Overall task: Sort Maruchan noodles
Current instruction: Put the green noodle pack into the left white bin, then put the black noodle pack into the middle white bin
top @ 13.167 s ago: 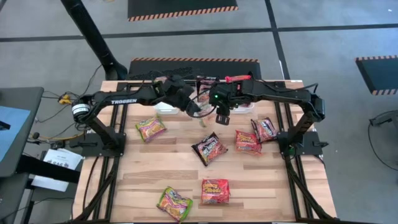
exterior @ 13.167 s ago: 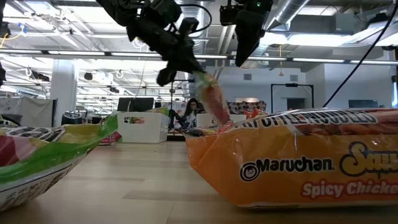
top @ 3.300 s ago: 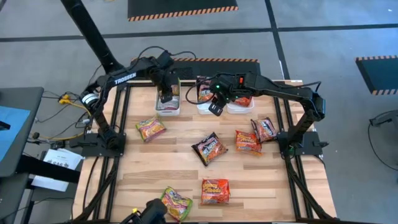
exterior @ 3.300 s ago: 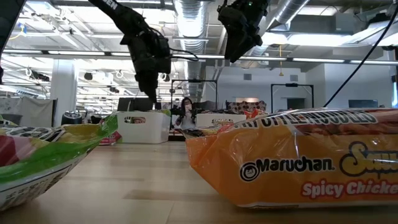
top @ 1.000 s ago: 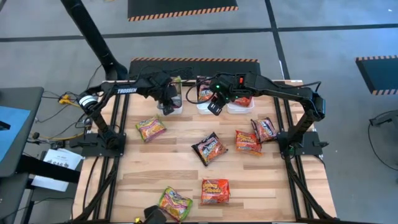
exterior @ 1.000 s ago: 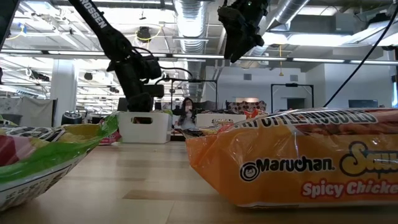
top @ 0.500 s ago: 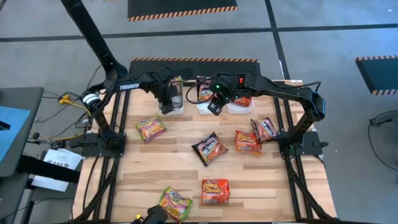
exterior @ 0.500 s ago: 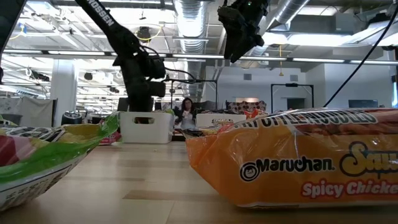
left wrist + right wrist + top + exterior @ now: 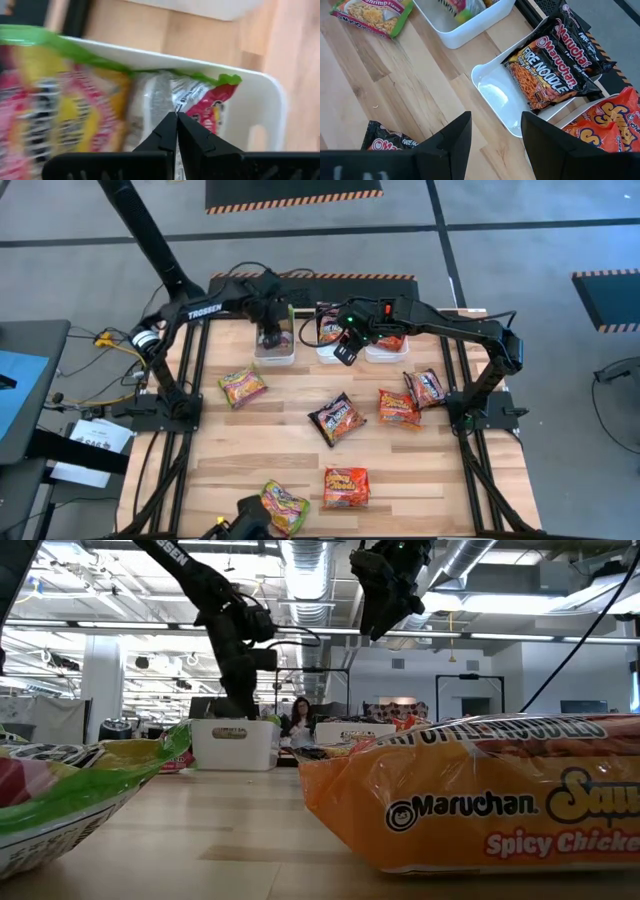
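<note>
Maruchan noodle packets lie loose on the table: a green one (image 9: 241,387), black ones (image 9: 336,417) (image 9: 427,387), orange ones (image 9: 397,408) (image 9: 346,487) and a green one (image 9: 283,507) at the near edge. My left gripper (image 9: 176,118) is shut with nothing in it, above the left white tub (image 9: 273,354), where green-edged packets (image 9: 90,110) lie. My right gripper (image 9: 495,135) hangs open over the near wall of the middle tub (image 9: 495,95), which holds a black packet (image 9: 555,75).
A third white tub (image 9: 385,346) at the far right holds orange packets (image 9: 610,120). All three tubs stand in a row along the table's far edge. The arms' frame rails run down both table sides. Bare wood lies between the tubs and the loose packets.
My left gripper has risen out of the left tub, drifting a little toward the far edge, with nothing in its fingers. The green-edged packets stay in the tub.
</note>
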Available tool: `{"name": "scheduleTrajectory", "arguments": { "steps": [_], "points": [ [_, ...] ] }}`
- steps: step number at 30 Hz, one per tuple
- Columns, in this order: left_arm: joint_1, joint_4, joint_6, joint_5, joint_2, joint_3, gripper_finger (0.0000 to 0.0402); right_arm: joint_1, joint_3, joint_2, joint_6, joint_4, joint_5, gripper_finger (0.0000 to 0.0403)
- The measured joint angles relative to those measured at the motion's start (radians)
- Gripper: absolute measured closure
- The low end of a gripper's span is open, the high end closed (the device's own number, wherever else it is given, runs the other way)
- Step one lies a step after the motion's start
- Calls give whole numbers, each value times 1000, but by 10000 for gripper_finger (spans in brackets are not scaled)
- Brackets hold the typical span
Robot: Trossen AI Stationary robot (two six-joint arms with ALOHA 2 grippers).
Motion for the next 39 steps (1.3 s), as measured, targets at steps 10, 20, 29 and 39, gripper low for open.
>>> {"name": "scheduleTrajectory", "arguments": {
  "steps": [10,20,29,39],
  "points": [
    [105,24,27,-52,-2,8,401,0,0,0,0,0,0,207],
    [166,2,-71,118,-4,9,401,0,0,0,-3,23,-66,207],
    [140,-141,-39,267,-128,10,401,-22,0,0,-10,142,-130,207],
    [34,-155,-77,282,-87,-47,401,-26,0,5,-11,151,-130,207]
  ]
}}
